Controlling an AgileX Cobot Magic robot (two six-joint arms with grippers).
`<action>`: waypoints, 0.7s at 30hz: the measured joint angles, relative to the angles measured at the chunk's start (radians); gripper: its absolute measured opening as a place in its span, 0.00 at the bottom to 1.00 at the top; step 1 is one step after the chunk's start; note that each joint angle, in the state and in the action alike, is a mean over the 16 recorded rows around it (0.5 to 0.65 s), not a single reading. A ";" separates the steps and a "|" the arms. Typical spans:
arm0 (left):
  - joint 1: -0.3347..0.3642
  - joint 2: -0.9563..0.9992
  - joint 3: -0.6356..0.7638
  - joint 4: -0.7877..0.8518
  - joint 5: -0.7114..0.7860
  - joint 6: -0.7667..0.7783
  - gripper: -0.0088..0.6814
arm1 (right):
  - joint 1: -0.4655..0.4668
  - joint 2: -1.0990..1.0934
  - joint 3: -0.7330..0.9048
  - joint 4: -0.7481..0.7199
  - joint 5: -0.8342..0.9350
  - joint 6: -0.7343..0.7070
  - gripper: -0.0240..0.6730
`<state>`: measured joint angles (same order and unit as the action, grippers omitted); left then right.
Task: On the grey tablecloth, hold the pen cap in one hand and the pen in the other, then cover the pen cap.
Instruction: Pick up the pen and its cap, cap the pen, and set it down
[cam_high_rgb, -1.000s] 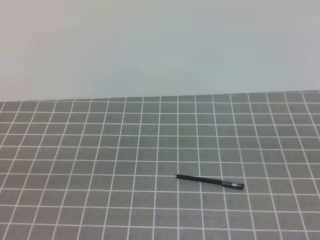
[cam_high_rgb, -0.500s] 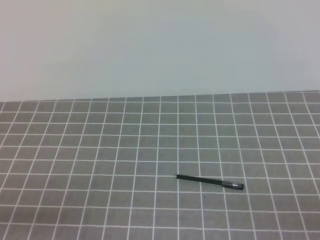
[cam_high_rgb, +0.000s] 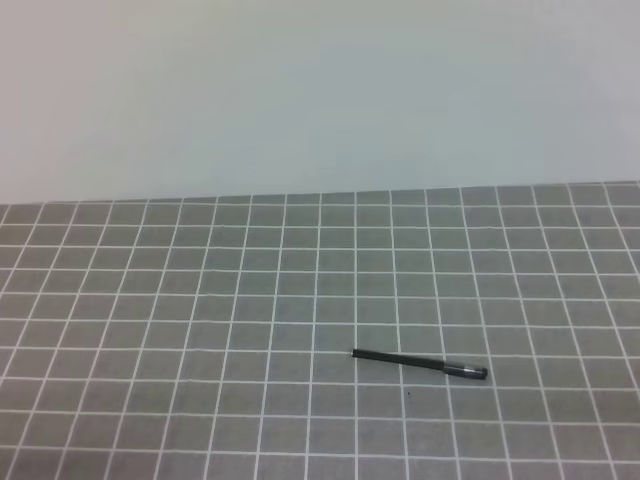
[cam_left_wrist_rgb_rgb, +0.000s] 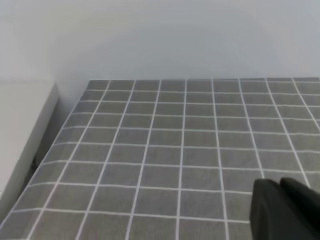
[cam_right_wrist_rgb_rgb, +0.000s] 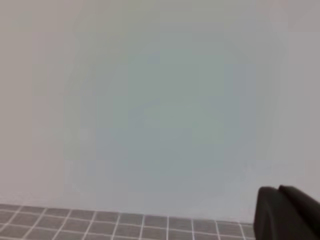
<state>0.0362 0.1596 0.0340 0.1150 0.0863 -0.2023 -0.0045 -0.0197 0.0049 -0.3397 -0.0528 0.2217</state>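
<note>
Black pen (cam_high_rgb: 420, 364) flat on grey tablecloth (cam_high_rgb: 200, 330)

High view: looks down from in front, across the grey tablecloth (cam_high_rgb: 200, 330) toward the pale wall (cam_high_rgb: 320, 90).
Left wrist: low, close over the cloth's left edge, facing the wall.
Right wrist: tilted up, mostly wall.
Shared: cloth, wall.

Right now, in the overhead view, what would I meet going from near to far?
Grey tablecloth → pen lying on the cloth, its greyish end to the right → more grid cloth → pale wall.
</note>
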 joint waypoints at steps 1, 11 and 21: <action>0.000 -0.023 0.003 -0.003 0.020 -0.001 0.01 | 0.000 0.000 0.000 0.017 -0.011 -0.014 0.03; -0.001 -0.179 0.009 -0.027 0.199 -0.008 0.01 | -0.030 0.000 0.000 0.173 0.040 -0.135 0.03; -0.002 -0.188 0.008 -0.032 0.227 -0.007 0.01 | -0.056 -0.001 0.000 0.188 0.150 -0.115 0.03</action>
<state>0.0342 -0.0289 0.0421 0.0833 0.3135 -0.2090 -0.0603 -0.0202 0.0049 -0.1517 0.0973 0.1062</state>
